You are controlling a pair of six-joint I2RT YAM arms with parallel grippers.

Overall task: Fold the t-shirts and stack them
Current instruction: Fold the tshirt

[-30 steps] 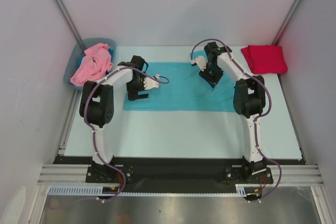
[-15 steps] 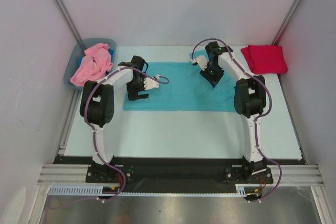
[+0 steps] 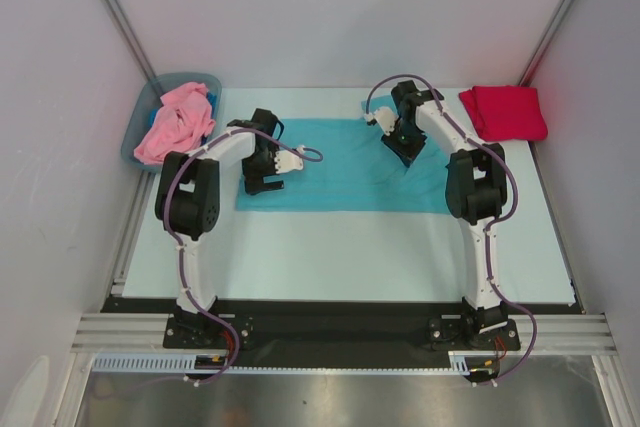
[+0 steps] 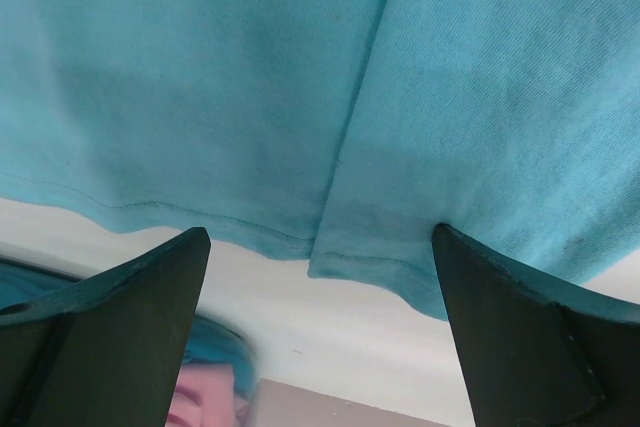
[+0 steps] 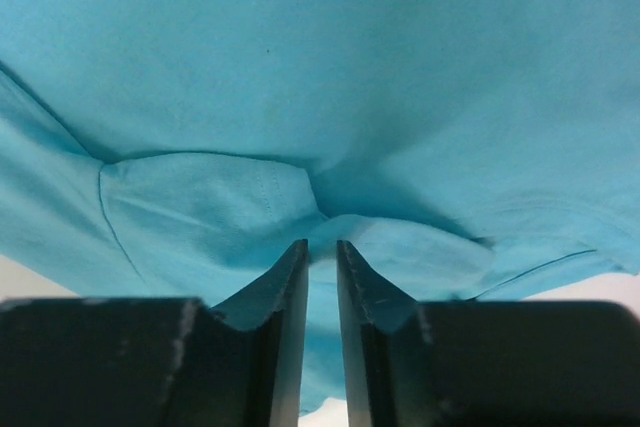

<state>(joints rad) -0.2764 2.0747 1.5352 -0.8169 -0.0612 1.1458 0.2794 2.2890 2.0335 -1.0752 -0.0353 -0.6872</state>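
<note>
1. Your right gripper (image 5: 322, 245) is narrow, its tips still closing over the teal shirt (image 3: 345, 167) near its far right part. The shirt lies spread flat across the middle of the table (image 3: 340, 257). If the bite is shallow, a quick lift could let the cloth slide out.
2. You cannot tell from the wrist view how many layers sit between the tips. If only the top layer is caught, it may peel away instead of carrying the whole side over.
3. Your left gripper (image 4: 320, 237) is wide and holds nothing, hovering over the shirt's left hem. If the right pulls alone, the shirt may drag or skew on the table.
4. The left wrist view shows one edge overlapping another at the hem. Take only one flap there and you could undo that overlap.
5. The red shirt (image 3: 503, 112) lies folded at the far right corner, well apart from the teal one. A wide swing of the right arm could brush it out of shape.
6. The pink shirt (image 3: 175, 125) is heaped in the bin (image 3: 185, 77) at far left, near the left arm's elbow.
7. Nothing lies on the teal shirt between the grippers. Only the arms themselves and the left wrist's cable (image 3: 308, 153) looping above the cloth stand in the way.
</note>
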